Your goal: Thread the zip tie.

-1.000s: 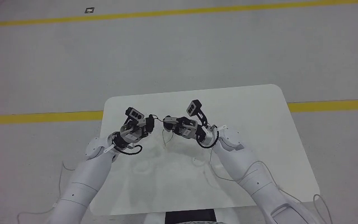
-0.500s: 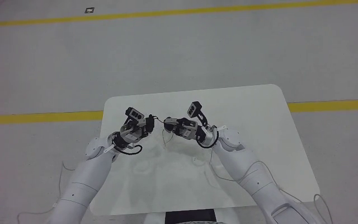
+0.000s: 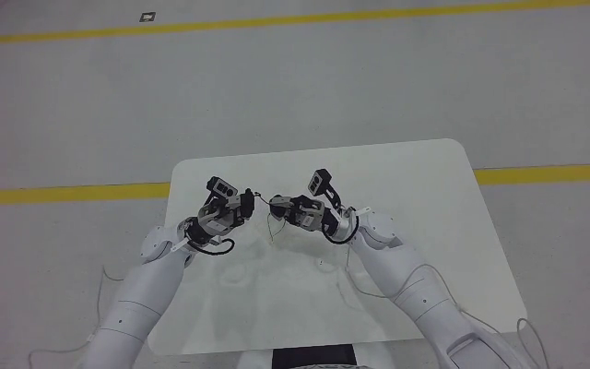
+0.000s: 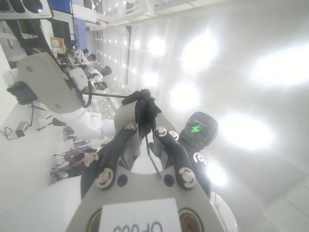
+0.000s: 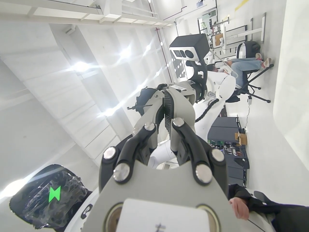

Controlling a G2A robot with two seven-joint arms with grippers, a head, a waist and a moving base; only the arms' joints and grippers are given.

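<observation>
Two grippers, one zip tie, one white table.
On the left, the left gripper (image 3: 247,205) is squeezed tight on the thin black zip tie (image 5: 142,107), up above the table (image 3: 415,184). The tie runs across the small gap to the right gripper (image 3: 277,205), just beside it. Its fingers are pressed together on the tie too, and a short end pokes out past them.

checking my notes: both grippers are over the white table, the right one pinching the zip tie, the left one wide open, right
The left gripper is not open: the left wrist view shows its fingers shut on the black zip tie. The rest holds: both grippers are over the white table, the right gripper pinching the zip tie.
</observation>
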